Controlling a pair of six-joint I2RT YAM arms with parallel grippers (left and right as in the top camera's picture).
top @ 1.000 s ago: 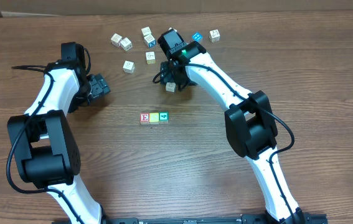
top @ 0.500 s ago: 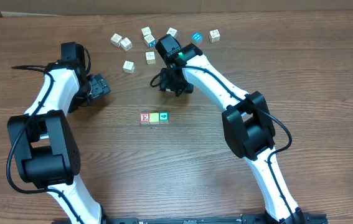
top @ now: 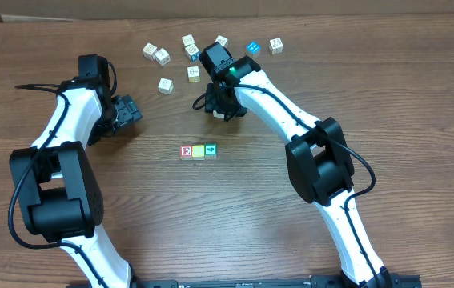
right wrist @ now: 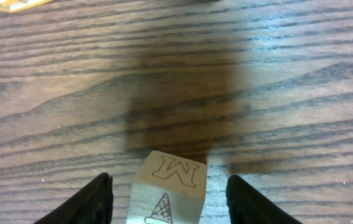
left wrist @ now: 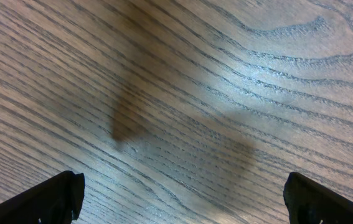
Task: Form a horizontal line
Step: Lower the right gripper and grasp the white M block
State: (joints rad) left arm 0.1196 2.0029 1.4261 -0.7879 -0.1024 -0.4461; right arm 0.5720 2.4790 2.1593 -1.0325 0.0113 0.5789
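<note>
**Right wrist: whitish cube sits between my open fingers; three cubes in line**

Right wrist view, closest in: my two black fingers (right wrist: pixel 98 202) stand on either side of the whitish cube (right wrist: pixel 173 169). A strip of wood grain shows between each finger and the cube, so the jaws are spread and not pressing. The cube rests on the table (top: pixel 419 120). Its far face carries an outlined "M", and the face toward the camera carries an ice-cream-cone drawing, cut off by the frame edge. The wood just past the cube is in dark shadow.

Overhead, nearest my bases: the red cube (top: pixel 186 151) with a white "E", the pale yellow cube (top: pixel 198 151) and the teal-green cube (top: pixel 210 150) lie side by side and touching. They form a short left-to-right row near the table's middle.

Farther out: the right gripper (top: pixel 221 110) points down over the whitish cube, well apart from the row and a little right of it. The left gripper (top: pixel 129 110) sits off to the left at about the same depth. Its wrist view shows both fingertips (left wrist: pixel 48 199) wide apart with only bare wood between them.

Farthest: loose pale cubes (top: pixel 162 56) are scattered along the far side, with the blue-faced cube (top: pixel 252 48) among them.
</note>
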